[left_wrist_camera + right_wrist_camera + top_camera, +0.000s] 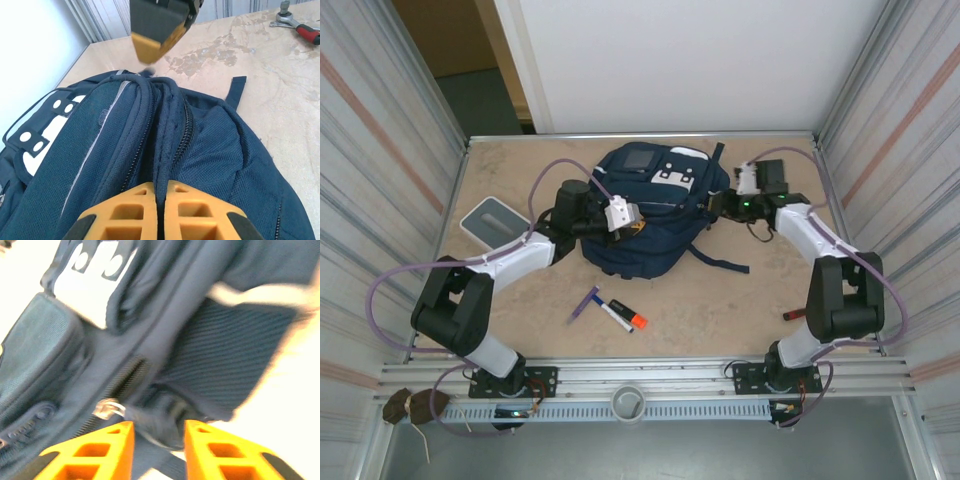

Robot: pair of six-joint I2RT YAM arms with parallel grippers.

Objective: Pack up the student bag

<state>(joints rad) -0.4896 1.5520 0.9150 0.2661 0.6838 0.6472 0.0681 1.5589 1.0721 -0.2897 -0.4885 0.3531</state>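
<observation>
2 grippers at student bag (645, 215): left gripper (159, 192) pinched shut on its fabric; right gripper (160, 432) part-open.

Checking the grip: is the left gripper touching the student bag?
Touching. In the left wrist view the left gripper, jaws shut, pinches the raised fabric ridge beside the zip of the student bag; the ridge runs straight into the seam where they meet.

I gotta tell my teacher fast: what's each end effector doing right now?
Left end effector: closed, pinching a seam of the bag.
Right end effector: open, holding nothing.
</observation>
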